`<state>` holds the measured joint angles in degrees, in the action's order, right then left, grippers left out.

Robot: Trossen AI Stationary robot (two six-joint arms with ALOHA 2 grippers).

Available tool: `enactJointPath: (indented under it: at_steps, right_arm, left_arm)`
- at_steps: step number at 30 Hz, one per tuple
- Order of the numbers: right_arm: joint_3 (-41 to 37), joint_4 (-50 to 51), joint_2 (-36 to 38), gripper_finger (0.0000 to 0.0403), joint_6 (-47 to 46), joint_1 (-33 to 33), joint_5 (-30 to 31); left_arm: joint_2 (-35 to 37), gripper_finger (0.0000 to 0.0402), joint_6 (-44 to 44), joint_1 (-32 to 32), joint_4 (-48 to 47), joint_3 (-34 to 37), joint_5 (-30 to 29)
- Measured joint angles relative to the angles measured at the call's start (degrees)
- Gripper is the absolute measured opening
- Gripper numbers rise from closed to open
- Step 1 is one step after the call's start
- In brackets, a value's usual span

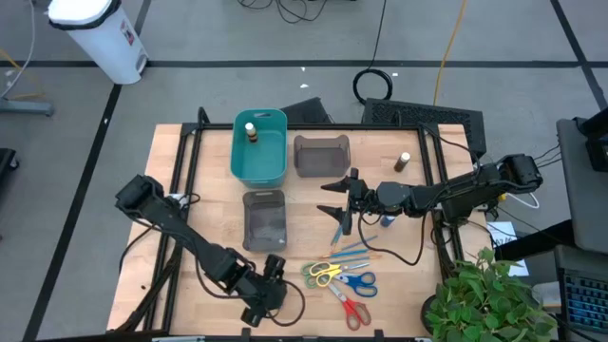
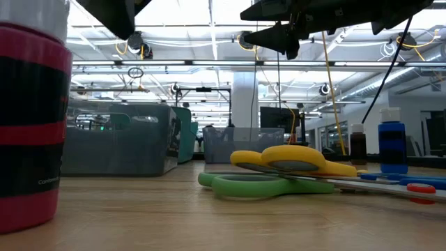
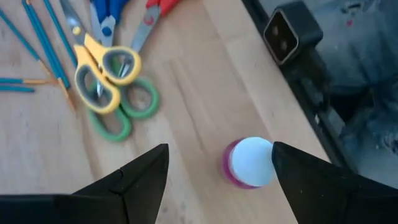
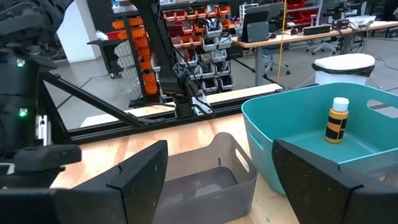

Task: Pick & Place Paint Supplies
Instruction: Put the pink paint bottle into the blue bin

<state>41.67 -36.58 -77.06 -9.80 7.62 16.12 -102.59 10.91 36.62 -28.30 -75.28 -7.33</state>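
Observation:
My left gripper [image 1: 275,277] [image 3: 221,149] is open near the table's front edge. It hangs over a pink white-capped bottle [image 3: 247,163] that stands upright on the table between its fingers, close to one of them. This bottle fills the left of the low view [image 2: 28,125]. Green-yellow scissors [image 1: 321,274] [image 3: 109,78], blue scissors [image 1: 357,283] and red scissors [image 1: 353,312] lie flat just right of it, with thin brushes [image 1: 350,251] behind them. My right gripper [image 1: 331,198] [image 4: 221,149] is open and empty, above the table's middle. A brown bottle [image 1: 403,161] stands at the back right and a blue one [image 2: 392,146] well in front of it.
A teal bin [image 1: 258,169] at the back holds one upright yellow-and-black bottle [image 4: 336,121]. A grey bin [image 1: 321,157] stands right of it and another grey bin [image 1: 264,220] nearer the front. A potted plant [image 1: 484,299] overhangs the front right corner.

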Motion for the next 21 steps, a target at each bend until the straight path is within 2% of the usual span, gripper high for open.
enactJointPath:
  at_steps: [7,12,17,21]
  right_arm:
    - [0.0,0.0,0.0,0.0279,0.0,0.0,-2.9]
    - [0.0,-0.1,0.0,0.0279,0.4,0.0,-2.9]
    - [0.0,-0.4,0.0,0.0279,1.7,0.0,-2.9]
    - [0.0,-0.8,0.0,0.0279,1.7,0.0,-2.9]
  left_arm:
    - [-1.3,0.0294,1.6,0.0,0.4,-0.1,-0.2]
    - [-1.1,0.0294,2.8,-0.3,-1.3,0.3,-3.4]
    - [-0.9,0.0294,3.2,-0.7,-2.8,0.1,-3.9]
    - [-0.9,0.0294,-0.7,-0.7,-4.9,0.1,-3.9]
